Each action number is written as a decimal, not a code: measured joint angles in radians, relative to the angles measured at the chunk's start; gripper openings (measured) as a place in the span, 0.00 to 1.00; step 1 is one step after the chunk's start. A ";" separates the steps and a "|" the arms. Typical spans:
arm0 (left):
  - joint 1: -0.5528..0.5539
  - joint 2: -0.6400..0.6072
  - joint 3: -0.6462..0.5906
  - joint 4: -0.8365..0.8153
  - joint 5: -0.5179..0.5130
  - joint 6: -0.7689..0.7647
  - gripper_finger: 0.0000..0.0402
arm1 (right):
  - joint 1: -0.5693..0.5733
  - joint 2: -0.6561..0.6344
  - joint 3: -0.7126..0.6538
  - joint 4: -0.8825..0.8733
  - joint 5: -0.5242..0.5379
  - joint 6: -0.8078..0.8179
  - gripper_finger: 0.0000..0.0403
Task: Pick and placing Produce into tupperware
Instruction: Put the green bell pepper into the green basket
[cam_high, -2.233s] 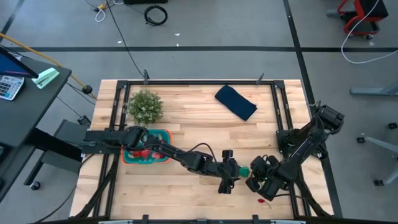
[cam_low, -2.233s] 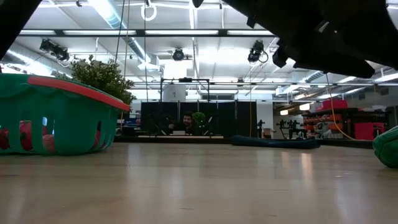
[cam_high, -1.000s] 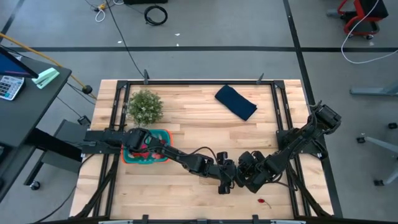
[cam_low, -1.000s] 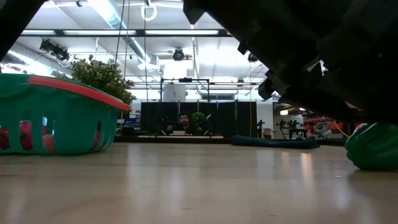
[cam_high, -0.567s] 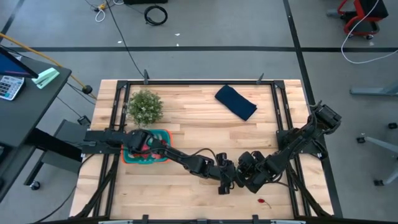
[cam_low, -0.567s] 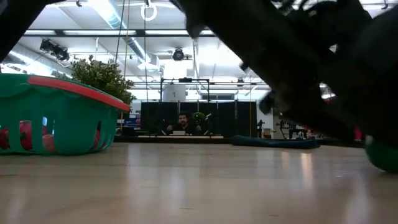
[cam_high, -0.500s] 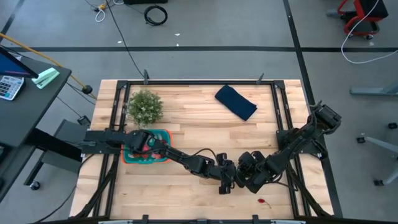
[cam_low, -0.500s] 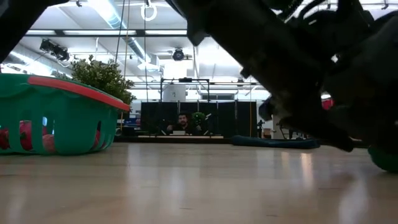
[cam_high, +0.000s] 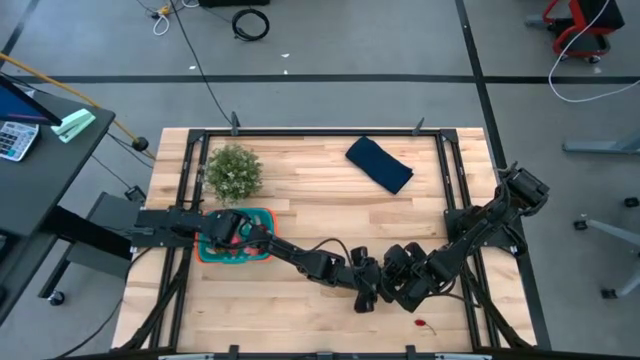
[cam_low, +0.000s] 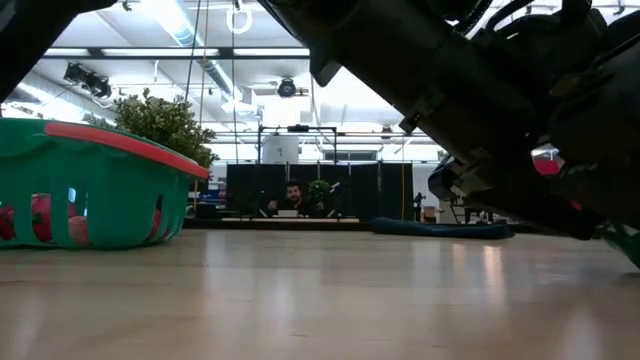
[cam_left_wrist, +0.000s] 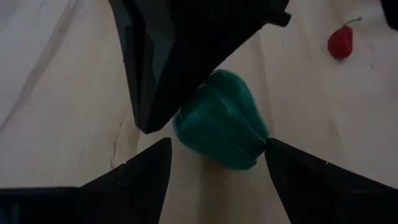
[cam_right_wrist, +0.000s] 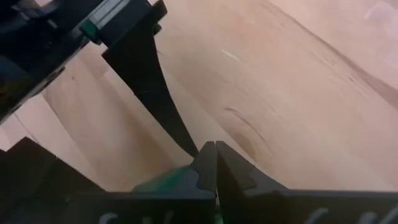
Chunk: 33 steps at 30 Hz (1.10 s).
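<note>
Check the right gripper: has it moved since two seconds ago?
Yes. In the high view the right gripper has slid leftward, away from the small red produce piece, and now meets the left gripper.

You are looking at a light wooden plank desk (cam_high: 300, 190) ringed by a black frame. A bushy grey-green plant (cam_high: 234, 171) is sitting on it at the far left. A dark blue folded cloth (cam_high: 379, 164) is lying at the far side, right of centre. The teal tupperware (cam_high: 236, 238) with an orange edge is resting at the left side, holding red produce. A green pepper (cam_left_wrist: 222, 121) is lying on the boards near the front, and a small red chili (cam_high: 424, 324) is lying just beyond it at the front edge.
</note>
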 joint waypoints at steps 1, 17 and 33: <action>0.000 0.000 0.000 0.002 0.000 0.000 0.66 | 0.000 0.000 0.000 -0.001 0.007 0.000 0.01; 0.001 0.000 0.000 0.026 -0.001 0.000 0.55 | -0.001 0.000 0.000 0.001 0.043 -0.021 0.01; 0.001 -0.002 0.001 0.016 0.001 -0.025 0.53 | 0.026 -0.098 0.001 -0.147 0.076 -0.030 0.01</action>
